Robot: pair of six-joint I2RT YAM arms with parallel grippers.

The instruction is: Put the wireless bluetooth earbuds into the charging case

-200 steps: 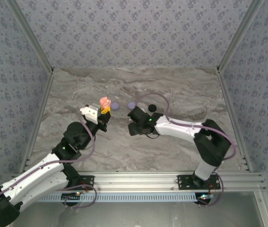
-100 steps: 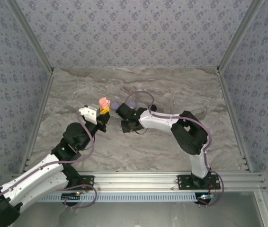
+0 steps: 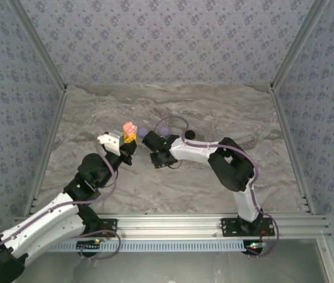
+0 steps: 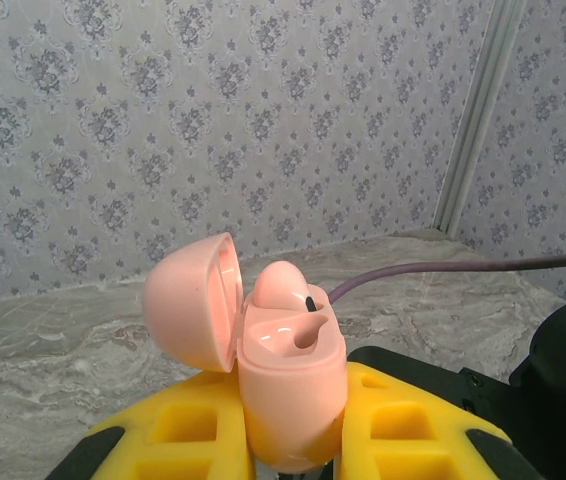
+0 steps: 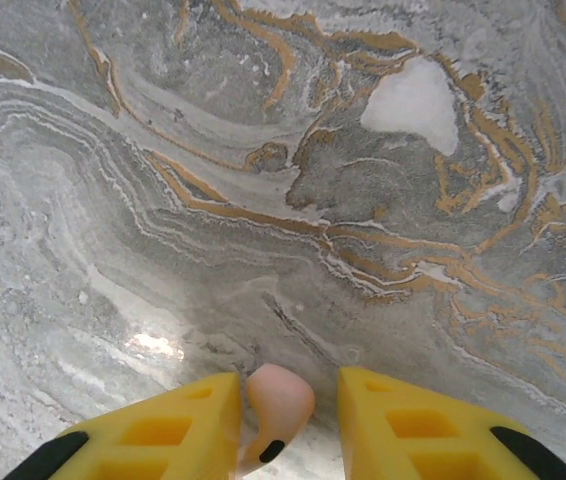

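Holding the pink charging case [image 4: 283, 360] upright, your left pincer [image 4: 291, 430] is closed tight on the case's lower body, one yellow finger on each side. The lid [image 4: 188, 300] is swung open to one side above the fingers. One pink earbud [image 4: 281, 285] already sits in a socket of the case, its dark tip showing at the rim; the socket next to it looks unfilled.

Your right pincer [image 5: 288, 385] stands only narrowly apart, with a second pink earbud [image 5: 276, 400] between its fingers, above the marbled tabletop [image 5: 413, 200]. That earbud leans against one finger [image 5: 183, 425], and a thin gap shows between it and the other finger. You cannot tell from this whether it is truly clamped.

From above, the two pincers sit near each other at mid-tabletop, the right one just beside the left one and its case. A lilac disc [image 3: 143, 132] lies just beyond the gap between them. Another lilac disc [image 3: 164, 130] and a black disc [image 3: 189, 135] lie just past the right pincer's wrist.
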